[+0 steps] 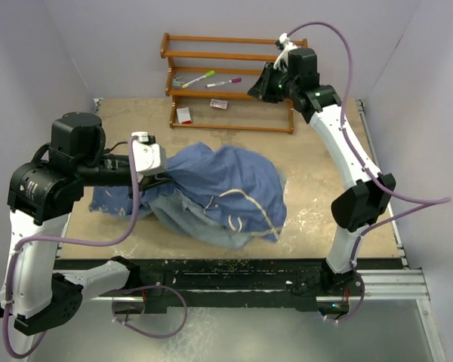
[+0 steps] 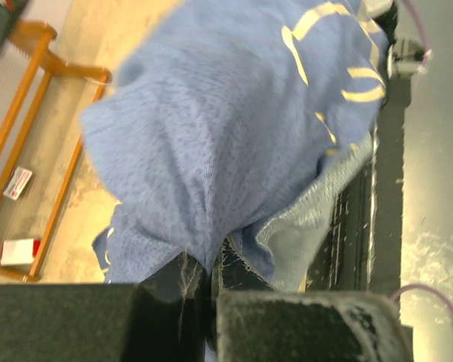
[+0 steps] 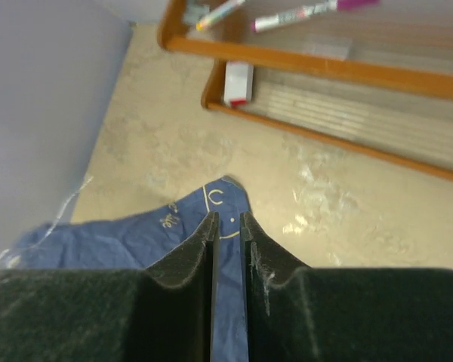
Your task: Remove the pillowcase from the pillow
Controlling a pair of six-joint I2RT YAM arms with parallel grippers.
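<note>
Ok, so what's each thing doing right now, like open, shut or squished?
pillowcase: bunched in a heap on the table, pale inside showing.
pillow: hidden, none of it shows.
left gripper: shut on the pillowcase.
right gripper: shut, empty, up high by the rack.
rack: upright at the table's far side.
green marker: lying flat on a shelf.
pink marker: lying flat beside it.

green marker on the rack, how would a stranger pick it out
A wooden rack stands at the far edge of the table. On one of its shelves lie two white markers side by side. The green marker is the left one, with a green cap where the pink marker beside it has a magenta one.
</note>
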